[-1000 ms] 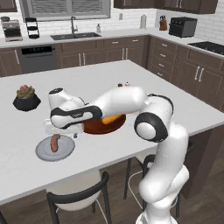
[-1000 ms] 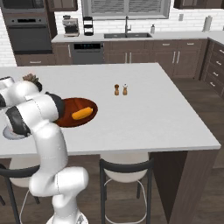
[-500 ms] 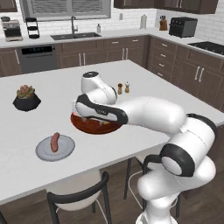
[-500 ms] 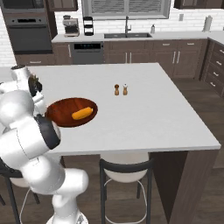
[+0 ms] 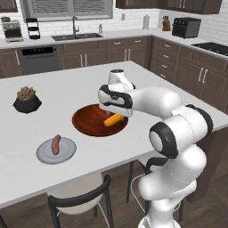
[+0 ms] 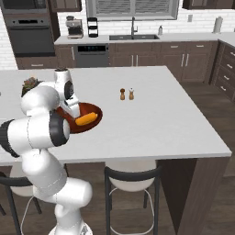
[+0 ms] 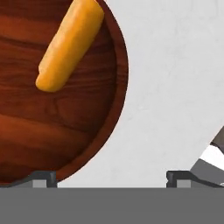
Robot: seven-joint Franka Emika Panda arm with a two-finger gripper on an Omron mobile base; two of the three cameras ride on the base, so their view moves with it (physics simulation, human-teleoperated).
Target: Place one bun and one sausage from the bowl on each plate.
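We note the wooden bowl (image 5: 91,121) on the white tabletop (image 5: 58,91), near its front half. One bun (image 5: 113,119), long and orange-yellow, lies inside the bowl toward its right side; in the hand view the bun (image 7: 70,43) sits tilted on the dark wood grain, close to the bowl's rim (image 7: 120,78) but inside it.

The light grey plate (image 5: 55,150) rests to the front left of the bowl, apart from it, with one sausage (image 5: 55,144) lying on it.

The claw (image 7: 111,177) stands wide and holds nothing: its two dark fingertips (image 7: 41,177) rise far apart at the bottom of the hand view, one over the bowl's edge, the other over bare tabletop. In the left base view the hand (image 5: 116,100) hangs over the bowl's right part, just above the bun; we cannot tell from there whether it touches anything. In the right base view the bowl (image 6: 89,123) is partly hidden behind the arm, the bun (image 6: 86,120) showing in its right part.

A black plant pot (image 5: 27,103) with a small succulent stands well to the left of the bowl. Two small shakers (image 6: 126,94) stand side by side farther along the tabletop, well apart from the bowl.
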